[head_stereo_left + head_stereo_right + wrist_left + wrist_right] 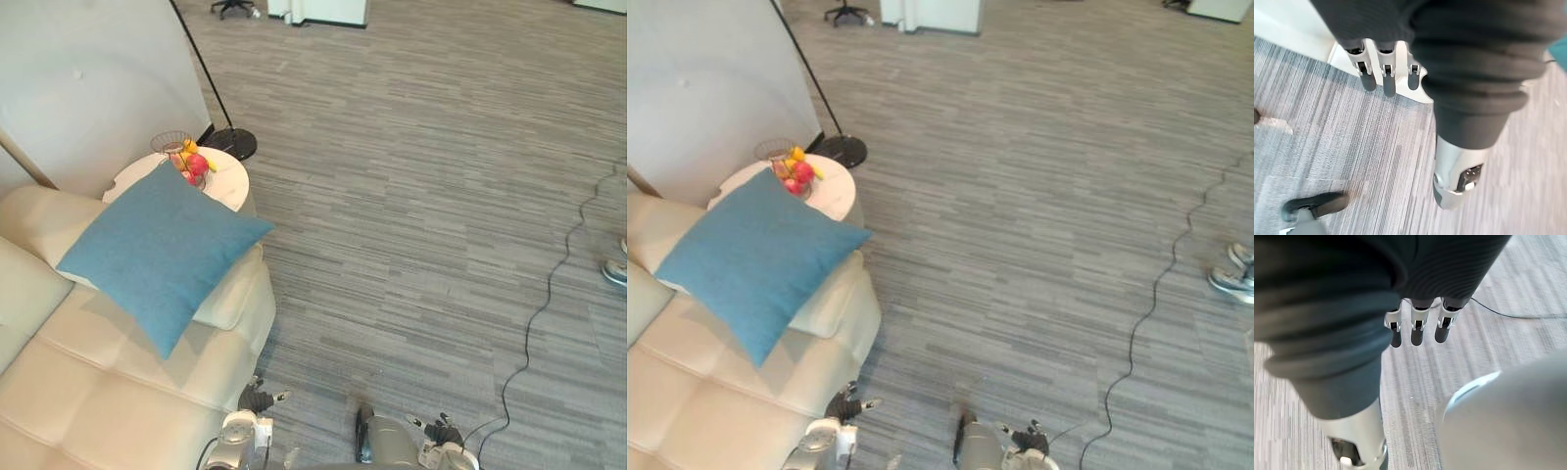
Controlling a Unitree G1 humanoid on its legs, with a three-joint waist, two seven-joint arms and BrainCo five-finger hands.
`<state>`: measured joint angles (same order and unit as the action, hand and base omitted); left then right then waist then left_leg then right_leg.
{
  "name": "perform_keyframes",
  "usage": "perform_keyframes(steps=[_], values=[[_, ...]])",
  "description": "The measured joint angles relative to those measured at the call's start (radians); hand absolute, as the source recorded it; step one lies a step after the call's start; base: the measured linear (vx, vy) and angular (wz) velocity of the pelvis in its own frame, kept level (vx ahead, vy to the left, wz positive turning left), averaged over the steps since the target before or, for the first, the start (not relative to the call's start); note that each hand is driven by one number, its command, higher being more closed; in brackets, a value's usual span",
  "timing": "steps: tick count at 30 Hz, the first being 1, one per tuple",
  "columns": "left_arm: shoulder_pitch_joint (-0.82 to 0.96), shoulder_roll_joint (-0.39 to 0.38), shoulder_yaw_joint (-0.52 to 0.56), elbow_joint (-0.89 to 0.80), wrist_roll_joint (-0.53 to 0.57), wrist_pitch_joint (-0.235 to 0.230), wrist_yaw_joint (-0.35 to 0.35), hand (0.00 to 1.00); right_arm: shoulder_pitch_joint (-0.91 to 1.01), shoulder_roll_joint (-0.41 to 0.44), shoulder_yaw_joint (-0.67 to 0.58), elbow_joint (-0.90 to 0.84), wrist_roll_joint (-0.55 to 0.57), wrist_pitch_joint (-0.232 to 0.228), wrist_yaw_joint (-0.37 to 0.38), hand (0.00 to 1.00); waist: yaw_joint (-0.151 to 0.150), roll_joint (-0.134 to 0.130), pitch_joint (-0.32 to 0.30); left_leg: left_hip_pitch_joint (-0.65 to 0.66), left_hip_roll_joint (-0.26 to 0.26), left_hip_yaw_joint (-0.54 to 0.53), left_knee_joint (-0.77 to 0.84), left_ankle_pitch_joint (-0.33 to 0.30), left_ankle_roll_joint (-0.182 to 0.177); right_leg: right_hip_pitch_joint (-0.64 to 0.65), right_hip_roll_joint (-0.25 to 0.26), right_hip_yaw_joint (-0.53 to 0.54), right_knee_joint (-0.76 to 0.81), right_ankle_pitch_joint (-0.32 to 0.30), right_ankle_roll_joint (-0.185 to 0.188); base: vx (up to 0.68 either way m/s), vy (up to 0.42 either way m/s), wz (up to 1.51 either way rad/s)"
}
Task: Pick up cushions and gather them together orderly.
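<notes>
Blue cushion (pixel 162 255) leans diamond-wise on sofa (pixel 98 401), seemingly corner-down; left robot hand (pixel 1382 81), right robot hand (pixel 1417 332) straight-fingered, empty.

A cream tufted leather sofa (pixel 108 392) fills the near left. On its far end lies a blue square fabric cushion (pixel 162 255), one corner overhanging the sofa's right edge. Just behind the cushion stands a round white side table (pixel 230 181), bearing a wire bowl (pixel 174 145) of red and yellow fruit (pixel 196 164). Beyond the table, a black round floor-lamp base (pixel 233 143) sits on the grey striped carpet (pixel 411 196), before a white wall panel (pixel 98 78). A person's grey shoe (pixel 615 271) stands at the right edge. A black office-chair base (pixel 233 8) and a white cabinet (pixel 328 10) are farthest.
</notes>
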<state>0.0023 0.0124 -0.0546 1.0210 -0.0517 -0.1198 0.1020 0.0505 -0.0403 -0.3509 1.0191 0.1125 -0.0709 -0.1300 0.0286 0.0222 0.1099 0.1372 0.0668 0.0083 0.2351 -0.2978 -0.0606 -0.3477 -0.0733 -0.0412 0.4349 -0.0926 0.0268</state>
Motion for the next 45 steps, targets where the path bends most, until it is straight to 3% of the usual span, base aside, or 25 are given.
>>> perform_keyframes(steps=[3, 4, 5, 7, 9, 10, 11, 12, 13, 15, 18, 20, 21, 22, 23, 25, 28, 30, 31, 32, 33, 34, 36, 40, 45], values=[[0.018, -0.047, 0.061, -0.013, 0.001, 0.001, 0.001, 0.0, 0.011, -0.013, -0.01, -0.021, 0.008, 0.0, -0.005, 0.0, -0.006, 0.044, 0.014, -0.179, 0.049, -0.041, 0.392, 0.044, -0.019, 0.067, 0.008, -0.098, 0.001, -0.078, -0.038, 0.41, -0.341, 0.81], [0.019, -0.047, 0.076, -0.035, 0.0, 0.001, 0.001, 0.0, 0.019, -0.011, -0.002, -0.022, 0.008, 0.001, -0.007, 0.0, -0.005, 0.033, 0.027, -0.269, 0.087, -0.038, 0.584, 0.102, -0.011, 0.127, 0.014, -0.136, -0.012, -0.101, -0.058, 0.35, -0.306, 0.85], [0.019, -0.035, 0.074, -0.062, 0.0, -0.001, 0.001, 0.0, 0.03, 0.002, 0.018, -0.021, 0.008, 0.001, -0.008, 0.0, 0.015, 0.016, 0.037, -0.341, 0.137, 0.028, 0.729, 0.077, 0.003, 0.226, 0.02, -0.18, -0.048, -0.126, -0.078, 0.29, -0.247, 0.66], [0.02, -0.034, 0.066, -0.078, 0.0, -0.002, 0.0, 0.0, 0.032, 0.009, 0.021, -0.023, 0.014, 0.001, -0.008, 0.0, 0.02, 0.002, 0.037, -0.377, 0.139, 0.095, 0.692, 0.059, 0.018, 0.283, 0.014, -0.212, -0.092, -0.134, -0.077, 0.25, -0.176, 0.52], [0.017, -0.039, 0.052, -0.08, 0.0, -0.004, -0.001, 0.0, 0.03, 0.015, 0.015, -0.022, 0.018, 0.0, -0.009, 0.0, 0.021, -0.001, 0.035, -0.403, 0.117, 0.173, 0.549, 0.053, 0.029, 0.325, 0.003, -0.245, -0.133, -0.138, -0.07, 0.19, -0.083, 0.59], [0.016, -0.039, 0.034, -0.076, 0.0, -0.003, -0.004, 0.0, 0.03, 0.014, 0.009, -0.022, 0.019, 0.0, -0.008, 0.0, 0.019, 0.002, 0.033, -0.401, 0.091, 0.226, 0.39, 0.06, 0.025, 0.346, -0.005, -0.273, -0.154, -0.144, -0.06, 0.18, -0.027, 0.78], [0.015, -0.039, 0.012, -0.07, 0.002, -0.003, -0.009, 0.0, 0.04, 0.008, 0.006, -0.018, 0.019, 0.001, -0.008, 0.0, 0.019, 0.014, 0.025, -0.396, 0.07, 0.292, 0.214, 0.106, 0.025, 0.361, -0.005, -0.31, -0.173, -0.152, -0.047, 0.22, -0.022, 0.81], [0.011, -0.039, 0.005, -0.067, 0.002, -0.003, -0.01, 0.0, 0.043, 0.005, 0.002, -0.017, 0.019, 0.001, -0.008, 0.0, 0.018, 0.019, 0.023, -0.394, 0.065, 0.316, 0.162, 0.13, 0.029, 0.371, -0.004, -0.323, -0.179, -0.156, -0.04, 0.27, 0.026, 0.81], [0.008, -0.037, -0.005, -0.056, 0.002, -0.003, -0.014, 0.0, 0.047, 0.0, -0.004, -0.015, 0.026, 0.001, -0.009, 0.0, 0.019, 0.028, 0.023, -0.384, 0.052, 0.363, 0.061, 0.216, 0.062, 0.385, -0.001, -0.341, -0.18, -0.168, -0.023, 0.36, 0.084, 0.5], [0.004, -0.026, -0.004, -0.045, 0.003, -0.003, -0.016, 0.0, 0.036, 0.001, -0.007, 0.0, 0.027, 0.001, -0.009, 0.0, 0.025, 0.012, 0.019, -0.354, 0.022, 0.378, 0.021, 0.245, 0.088, 0.412, -0.017, -0.33, -0.197, -0.17, -0.006, 0.34, 0.087, 0.24], [-0.001, -0.009, -0.007, -0.026, 0.003, -0.004, -0.021, 0.0, 0.013, 0.002, 0.0, 0.024, 0.026, 0.0, -0.005, 0.0, 0.022, -0.008, 0.013, -0.339, -0.009, 0.36, 0.05, 0.183, 0.109, 0.428, -0.041, -0.306, -0.171, -0.168, 0.018, 0.3, 0.113, 0.21], [-0.001, -0.003, -0.012, -0.015, 0.001, -0.003, -0.026, 0.0, 0.025, 0.001, -0.001, 0.025, 0.024, 0.0, -0.003, 0.0, 0.02, -0.01, 0.01, -0.301, -0.038, 0.331, 0.053, 0.141, 0.112, 0.363, -0.093, -0.276, 0.063, -0.184, 0.052, 0.24, 0.111, 0.36], [0.0, 0.005, -0.022, -0.004, 0.001, -0.001, -0.027, 0.0, 0.035, 0.003, -0.001, 0.025, 0.025, 0.0, 0.0, 0.0, 0.011, -0.017, 0.005, -0.274, -0.062, 0.308, 0.042, 0.129, 0.112, 0.307, -0.13, -0.247, 0.232, -0.153, 0.103, 0.28, 0.093, 0.67], [0.005, 0.012, -0.029, 0.0, 0.002, 0.001, -0.027, 0.0, 0.038, 0.007, -0.014, 0.017, 0.036, -0.004, 0.004, 0.0, -0.004, -0.026, 0.006, -0.24, -0.086, 0.271, 0.027, 0.124, 0.118, 0.256, -0.156, -0.216, 0.371, -0.124, 0.124, 0.41, 0.064, 1.21], [0.009, 0.025, -0.037, 0.004, 0.003, 0.002, -0.026, 0.0, 0.044, 0.008, -0.019, 0.013, 0.04, -0.005, 0.006, 0.0, -0.019, -0.031, 0.004, -0.186, -0.102, 0.219, 0.007, 0.12, 0.12, 0.216, -0.151, -0.17, 0.472, -0.165, 0.111, 0.3, 0.023, 1.04], [0.012, 0.026, -0.03, 0.001, 0.003, 0.002, -0.026, 0.0, 0.06, 0.008, -0.019, -0.001, 0.044, -0.008, 0.007, 0.0, -0.019, -0.024, 0.004, -0.153, -0.103, 0.185, -0.006, 0.118, 0.12, 0.189, -0.13, -0.149, 0.46, -0.193, 0.101, 0.26, -0.034, 0.91], [0.012, 0.013, 0.005, -0.002, 0.003, 0.002, -0.025, 0.0, 0.057, 0.02, -0.016, -0.024, 0.047, -0.013, 0.012, 0.0, -0.02, -0.021, 0.003, -0.119, -0.091, 0.102, -0.021, 0.119, 0.113, 0.131, -0.067, -0.039, 0.269, -0.217, 0.074, 0.27, -0.121, 0.93], [0.014, -0.007, 0.03, -0.01, 0.004, 0.002, -0.025, 0.0, 0.05, 0.023, -0.007, -0.025, 0.048, -0.019, 0.012, 0.0, -0.02, -0.018, 0.005, -0.119, -0.076, 0.046, -0.006, 0.104, 0.085, 0.119, -0.027, 0.062, 0.121, -0.191, 0.059, 0.24, -0.219, 0.89], [0.019, -0.01, 0.039, -0.011, 0.009, 0.001, -0.025, 0.0, 0.053, 0.028, 0.003, -0.023, 0.047, -0.019, 0.012, 0.0, -0.019, -0.03, 0.001, -0.126, -0.077, 0.031, 0.006, 0.093, 0.067, 0.133, -0.021, 0.106, 0.029, -0.129, 0.055, 0.12, -0.217, 0.88], [0.024, -0.004, 0.055, -0.013, 0.01, 0.0, -0.026, 0.0, 0.063, 0.05, 0.002, -0.022, 0.051, -0.019, 0.012, 0.0, -0.018, -0.066, -0.012, -0.137, -0.09, 0.002, 0.029, 0.07, 0.038, 0.146, -0.036, 0.13, -0.035, -0.072, 0.056, 0.17, -0.339, 0.81], [0.023, -0.015, 0.066, -0.01, 0.01, 0.002, -0.025, 0.0, 0.059, 0.051, 0.001, -0.023, 0.058, -0.019, 0.013, 0.0, -0.017, -0.057, -0.009, -0.137, -0.073, -0.014, 0.042, 0.058, 0.027, 0.159, -0.033, 0.1, -0.027, -0.076, 0.049, 0.19, -0.383, 0.97], [0.032, -0.043, 0.086, -0.015, 0.011, 0.0, -0.026, 0.0, 0.06, 0.042, 0.001, -0.025, 0.057, -0.021, 0.014, 0.0, -0.015, -0.022, -0.016, -0.159, -0.025, -0.013, 0.069, 0.041, 0.002, 0.184, -0.012, 0.031, -0.055, -0.088, 0.03, 0.17, -0.314, 0.66], [0.03, -0.062, 0.082, -0.019, 0.012, 0.001, -0.029, 0.0, 0.059, 0.037, 0.001, -0.03, 0.061, -0.021, 0.014, 0.0, -0.022, -0.002, -0.016, -0.176, 0.012, 0.018, 0.101, 0.036, -0.005, 0.201, -0.005, -0.028, -0.063, -0.097, 0.016, 0.13, -0.214, 0.98], [0.029, -0.061, 0.077, -0.032, 0.03, 0.001, -0.041, 0.0, 0.069, 0.038, 0.001, -0.058, 0.065, -0.019, 0.017, 0.0, -0.017, 0.004, -0.006, -0.209, 0.122, 0.24, 0.133, 0.052, -0.016, 0.253, -0.008, -0.179, -0.091, -0.113, -0.009, 0.07, -0.194, 1.02], [0.026, -0.051, 0.058, -0.027, 0.03, 0.001, -0.04, 0.0, 0.076, 0.038, 0.0, -0.059, 0.086, -0.018, 0.018, 0.0, -0.019, -0.001, -0.001, -0.207, 0.088, 0.239, 0.095, 0.08, -0.021, 0.277, -0.037, -0.204, -0.099, -0.117, 0.003, -0.01, 0.021, 0.34]])
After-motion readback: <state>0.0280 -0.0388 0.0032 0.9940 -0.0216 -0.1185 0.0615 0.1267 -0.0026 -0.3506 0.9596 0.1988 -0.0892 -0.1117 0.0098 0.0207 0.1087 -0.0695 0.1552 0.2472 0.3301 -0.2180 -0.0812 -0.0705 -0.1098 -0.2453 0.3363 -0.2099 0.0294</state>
